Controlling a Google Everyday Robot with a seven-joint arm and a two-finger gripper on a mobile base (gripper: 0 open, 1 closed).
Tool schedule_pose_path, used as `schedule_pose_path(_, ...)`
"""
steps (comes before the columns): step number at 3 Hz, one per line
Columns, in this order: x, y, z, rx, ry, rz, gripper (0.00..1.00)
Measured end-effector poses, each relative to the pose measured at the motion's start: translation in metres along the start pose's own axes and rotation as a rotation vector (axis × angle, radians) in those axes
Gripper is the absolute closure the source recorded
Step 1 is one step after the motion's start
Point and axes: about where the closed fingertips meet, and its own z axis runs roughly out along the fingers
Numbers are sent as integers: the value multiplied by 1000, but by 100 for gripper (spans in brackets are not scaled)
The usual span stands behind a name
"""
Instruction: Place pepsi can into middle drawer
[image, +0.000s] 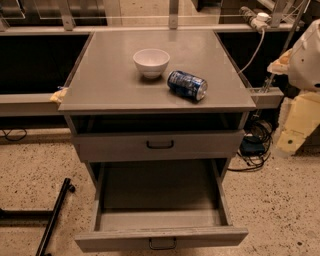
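Drawer open, can not yet picked.
Drawer stands pulled out, down-left of the gripper at right edge; its grip is open and empty. Can lies sideways up-left of it, beside the bowl. I judge it may roll from a poor pinch.

White bowl on cabinet top, blk pole on floor btm-left.

Grey cabinet top carries white bowl, pepsi can.
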Motion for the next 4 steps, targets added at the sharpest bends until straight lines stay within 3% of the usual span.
schedule_pose_path(1,0,0,0,0,0,0,0)
schedule_pose_path(2,0,-14,12,28,-53,5,0)
schedule_pose_path(3,-12,-53,36,72,-148,4,0)
schedule_pose_path(4,-35,-100,65,97,-242,43,0)
